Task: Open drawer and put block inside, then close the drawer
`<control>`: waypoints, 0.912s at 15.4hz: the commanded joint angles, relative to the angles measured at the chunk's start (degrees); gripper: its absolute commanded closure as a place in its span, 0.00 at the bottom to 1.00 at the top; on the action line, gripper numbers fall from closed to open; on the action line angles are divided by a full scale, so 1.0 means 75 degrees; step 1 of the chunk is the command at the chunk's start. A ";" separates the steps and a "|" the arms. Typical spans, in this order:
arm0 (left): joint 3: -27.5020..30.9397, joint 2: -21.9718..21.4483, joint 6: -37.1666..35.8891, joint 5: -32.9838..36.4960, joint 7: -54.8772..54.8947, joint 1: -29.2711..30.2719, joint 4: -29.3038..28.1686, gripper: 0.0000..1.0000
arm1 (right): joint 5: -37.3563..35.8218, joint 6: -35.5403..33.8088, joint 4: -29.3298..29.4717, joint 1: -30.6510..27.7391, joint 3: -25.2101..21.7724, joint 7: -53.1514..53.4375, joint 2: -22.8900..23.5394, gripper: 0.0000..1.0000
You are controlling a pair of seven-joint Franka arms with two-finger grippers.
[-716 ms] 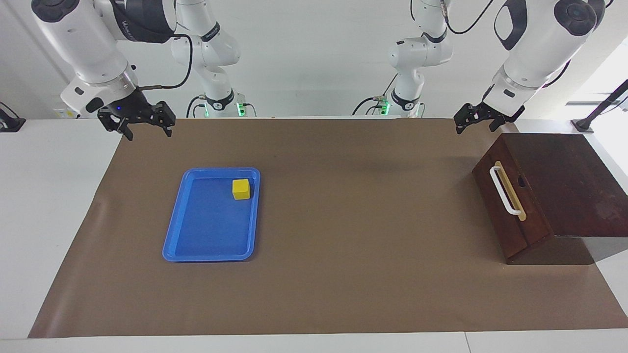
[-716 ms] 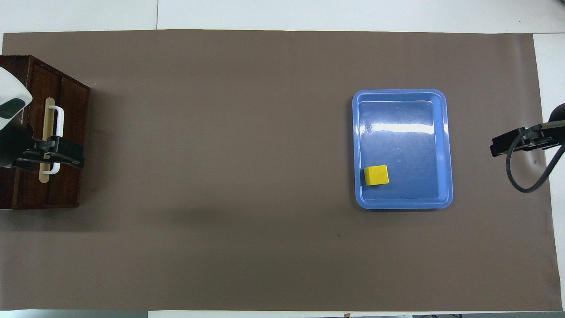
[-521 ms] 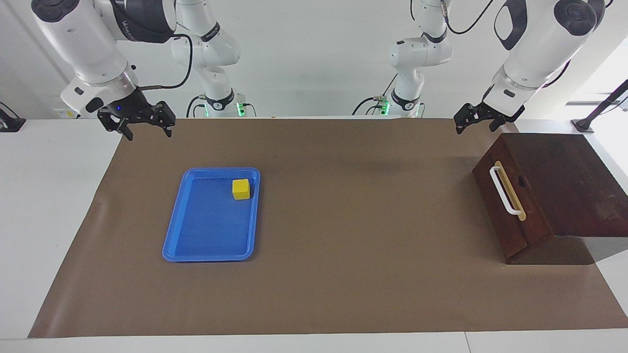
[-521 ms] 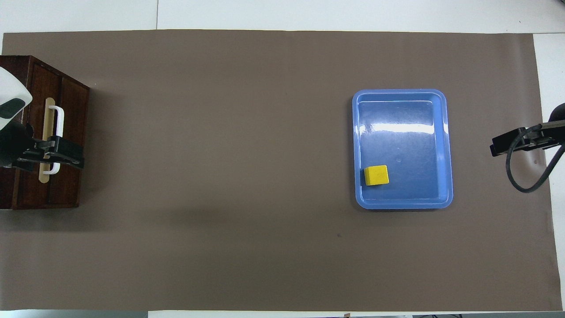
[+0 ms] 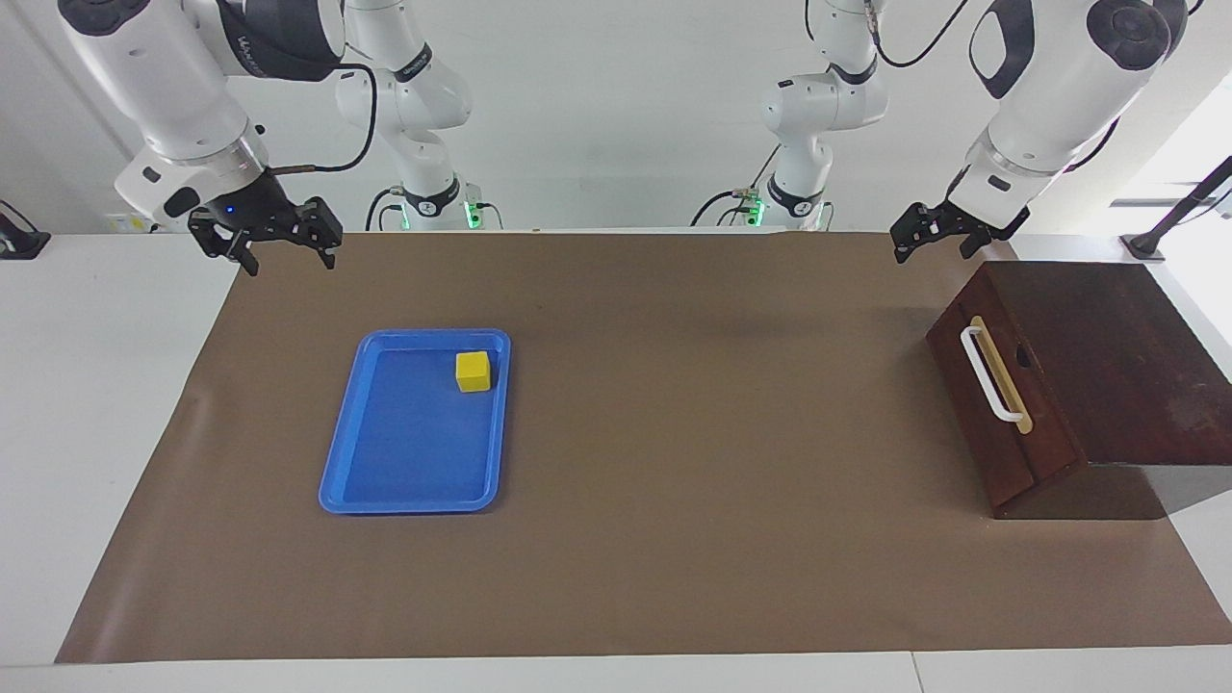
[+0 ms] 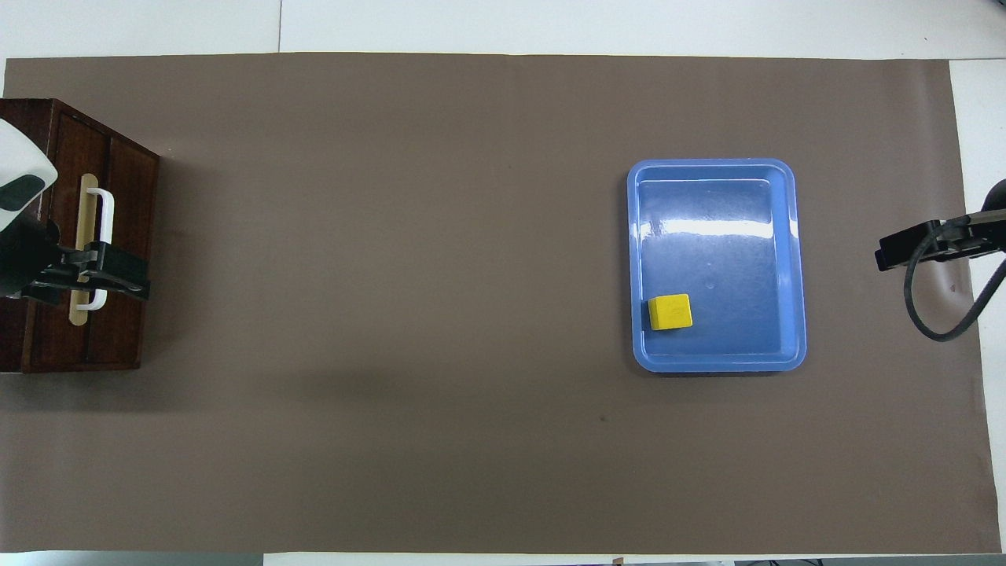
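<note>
The drawer is shut in its dark wooden box at the left arm's end of the table, and its white bar handle faces the table's middle. The yellow block lies in a blue tray, in the corner nearer the robots. My left gripper is open and hangs in the air just off the box's corner nearer the robots, touching nothing. In the overhead view it covers part of the handle's middle. My right gripper is open and empty, raised over the mat's edge at the right arm's end.
A brown mat covers the table, with white table surface showing around it. The blue tray holds only the block. Two more white arms stand at the wall between my arms.
My right gripper has barely moved. The left gripper, the block and the drawer have not visibly moved.
</note>
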 commanded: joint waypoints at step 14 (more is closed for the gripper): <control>0.0022 -0.0136 0.0095 -0.0082 0.0052 0.0040 -0.0118 0.00 | 0.1852 0.0597 -0.1642 -0.0023 0.0018 0.6293 -0.0296 0.00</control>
